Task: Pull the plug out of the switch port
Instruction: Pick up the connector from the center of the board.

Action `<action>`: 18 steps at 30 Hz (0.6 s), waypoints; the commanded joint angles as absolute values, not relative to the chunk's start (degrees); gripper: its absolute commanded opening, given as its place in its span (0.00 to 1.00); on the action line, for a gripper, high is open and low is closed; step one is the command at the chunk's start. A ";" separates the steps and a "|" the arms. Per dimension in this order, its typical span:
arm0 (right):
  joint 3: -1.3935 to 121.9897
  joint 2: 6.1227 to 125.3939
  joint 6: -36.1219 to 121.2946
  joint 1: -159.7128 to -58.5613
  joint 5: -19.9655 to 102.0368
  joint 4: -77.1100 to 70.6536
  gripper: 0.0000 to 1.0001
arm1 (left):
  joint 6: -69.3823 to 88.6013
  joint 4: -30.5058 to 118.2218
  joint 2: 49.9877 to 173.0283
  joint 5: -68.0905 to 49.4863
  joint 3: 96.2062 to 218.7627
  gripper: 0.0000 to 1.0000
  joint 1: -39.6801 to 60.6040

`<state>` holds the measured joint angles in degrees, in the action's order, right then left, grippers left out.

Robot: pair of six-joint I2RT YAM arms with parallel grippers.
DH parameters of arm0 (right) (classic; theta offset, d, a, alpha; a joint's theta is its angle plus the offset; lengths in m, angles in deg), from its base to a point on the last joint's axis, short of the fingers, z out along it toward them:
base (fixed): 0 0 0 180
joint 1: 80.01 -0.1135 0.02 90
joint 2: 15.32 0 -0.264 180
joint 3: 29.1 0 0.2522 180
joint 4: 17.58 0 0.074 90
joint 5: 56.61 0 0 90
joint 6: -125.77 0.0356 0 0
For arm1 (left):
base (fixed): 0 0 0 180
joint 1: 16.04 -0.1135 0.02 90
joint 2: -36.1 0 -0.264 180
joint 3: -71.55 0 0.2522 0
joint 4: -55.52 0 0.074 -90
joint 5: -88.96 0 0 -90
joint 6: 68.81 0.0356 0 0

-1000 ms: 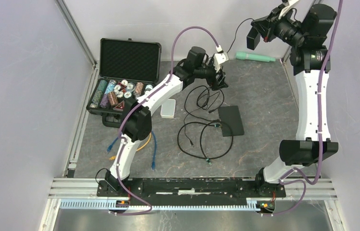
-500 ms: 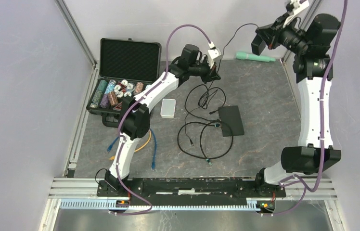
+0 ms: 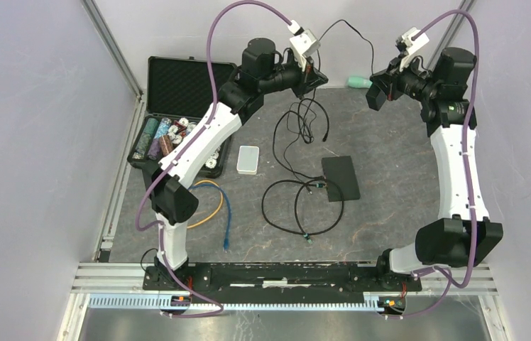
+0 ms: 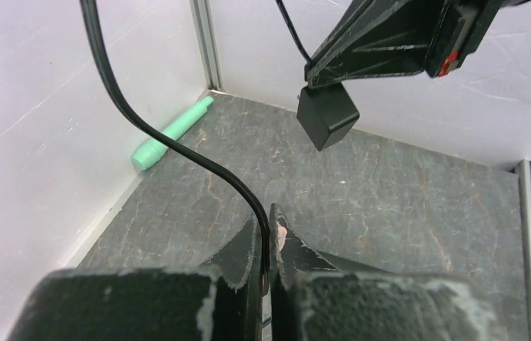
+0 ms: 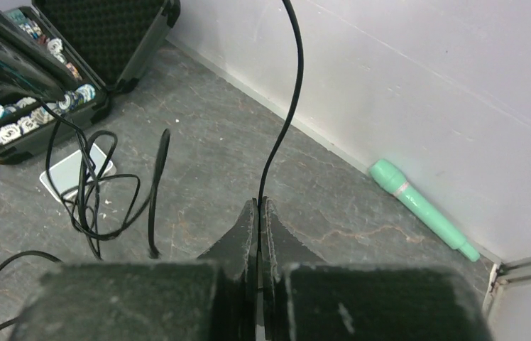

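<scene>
The black switch [image 3: 341, 177] lies flat on the table, with coiled cables [image 3: 298, 206] at its left edge. A thin black cable [image 3: 348, 32] arcs between both raised grippers. My left gripper [image 3: 317, 74] is shut on this cable [image 4: 209, 168], which runs into its closed jaws [image 4: 266, 213]. My right gripper [image 3: 375, 94] is shut on the same thin cable [image 5: 287, 121], with a small black block [image 4: 326, 117] at its tips. Below the left gripper the cable hangs in loops, and a loose end [image 3: 326, 139] [image 5: 155, 250], seemingly the plug, dangles apart from the switch.
An open black case [image 3: 188, 85] with poker chips sits at the back left, and a white box [image 3: 248, 160] lies beside it. Blue and orange cables [image 3: 216, 206] lie at the front left. A green cylinder [image 3: 359, 82] rests against the back wall.
My left gripper closed on the cable and rose toward the back wall, lifting the loops and loose end away from the switch. My right arm came down.
</scene>
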<state>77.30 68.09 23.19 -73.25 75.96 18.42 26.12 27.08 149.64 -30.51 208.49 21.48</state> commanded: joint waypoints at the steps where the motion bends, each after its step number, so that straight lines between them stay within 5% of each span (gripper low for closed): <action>1: 76.78 64.55 18.91 -73.51 74.28 19.49 0.00 | 21.79 28.40 147.52 -28.47 209.19 0.02 22.58; 18: 69.32 61.28 19.91 -75.01 76.04 15.81 0.00 | 24.31 27.29 143.37 -32.51 212.15 0.02 22.64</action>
<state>69.37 62.39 19.48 -73.81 74.85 19.95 24.48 26.38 147.91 -30.21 208.36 22.84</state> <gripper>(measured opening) 0.009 0.051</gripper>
